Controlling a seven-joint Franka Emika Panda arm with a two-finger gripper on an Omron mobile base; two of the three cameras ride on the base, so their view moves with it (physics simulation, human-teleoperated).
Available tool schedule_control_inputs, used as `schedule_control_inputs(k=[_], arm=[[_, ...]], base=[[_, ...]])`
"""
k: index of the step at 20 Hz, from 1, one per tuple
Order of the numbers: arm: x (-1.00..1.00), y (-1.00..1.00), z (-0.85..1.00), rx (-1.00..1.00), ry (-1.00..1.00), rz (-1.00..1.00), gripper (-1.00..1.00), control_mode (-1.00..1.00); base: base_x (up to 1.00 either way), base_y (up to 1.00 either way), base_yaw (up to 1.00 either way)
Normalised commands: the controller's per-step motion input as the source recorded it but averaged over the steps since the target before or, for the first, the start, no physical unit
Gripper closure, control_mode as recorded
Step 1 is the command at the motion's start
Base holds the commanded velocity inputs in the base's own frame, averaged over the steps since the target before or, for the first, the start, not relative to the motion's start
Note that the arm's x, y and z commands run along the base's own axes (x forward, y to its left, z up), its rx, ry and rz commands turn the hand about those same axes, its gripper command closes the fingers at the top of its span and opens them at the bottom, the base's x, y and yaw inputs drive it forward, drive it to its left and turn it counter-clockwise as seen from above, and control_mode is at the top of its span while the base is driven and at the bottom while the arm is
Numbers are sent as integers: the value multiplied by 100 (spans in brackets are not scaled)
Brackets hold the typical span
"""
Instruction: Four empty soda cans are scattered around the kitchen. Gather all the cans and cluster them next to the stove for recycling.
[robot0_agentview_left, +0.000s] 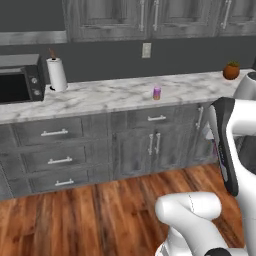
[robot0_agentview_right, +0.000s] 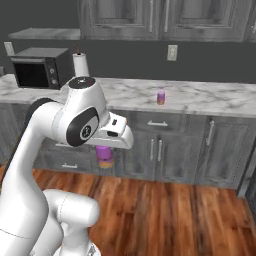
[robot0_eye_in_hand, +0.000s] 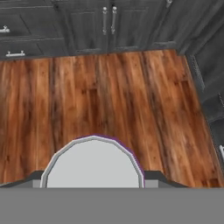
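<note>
The hand (robot0_agentview_right: 105, 150) is closed on a purple can (robot0_agentview_right: 104, 156), carried upright out over the floor (robot0_agentview_left: 75, 215) in front of the cabinets (robot0_agentview_left: 150, 145) — from the hand's own camera the can's silver top (robot0_eye_in_hand: 94, 162) sits between the fingertips with bare boards beyond. A second purple can (robot0_agentview_left: 156, 92) stands alone near the middle of the worktop (robot0_agentview_left: 110, 97), well apart from the hand. So I would judge one can in transit and at least one more to fetch; the other two I cannot place, and the stove is not before me, so whether any are already clustered beside it I cannot say. The worktop is pale marble, running the length of grey drawers and doors, with a microwave (robot0_agentview_left: 20, 80) at its left end, a paper roll (robot0_agentview_left: 56, 74) just beside that, and a small potted plant (robot0_agentview_left: 231, 70) at the far right. Above are grey wall cupboards (robot0_agentview_left: 150, 17), a dark backsplash with an outlet (robot0_agentview_left: 146, 50); the floor is reddish wood planks.
</note>
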Motion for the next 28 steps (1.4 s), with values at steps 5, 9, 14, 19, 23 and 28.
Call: schedule_control_inputs(k=[5,9,14,19,23,28], arm=[[0,0,0,0,0,0,100,100],[0,0,0,0,0,0,100,100],[0,0,0,0,0,0,100,100],[0,0,0,0,0,0,100,100],[0,0,0,0,0,0,100,100],[0,0,0,0,0,0,100,100]], base=[[100,37,0],[97,99,-1],[52,100,0],[44,100,0],[20,100,0],[17,100,0]])
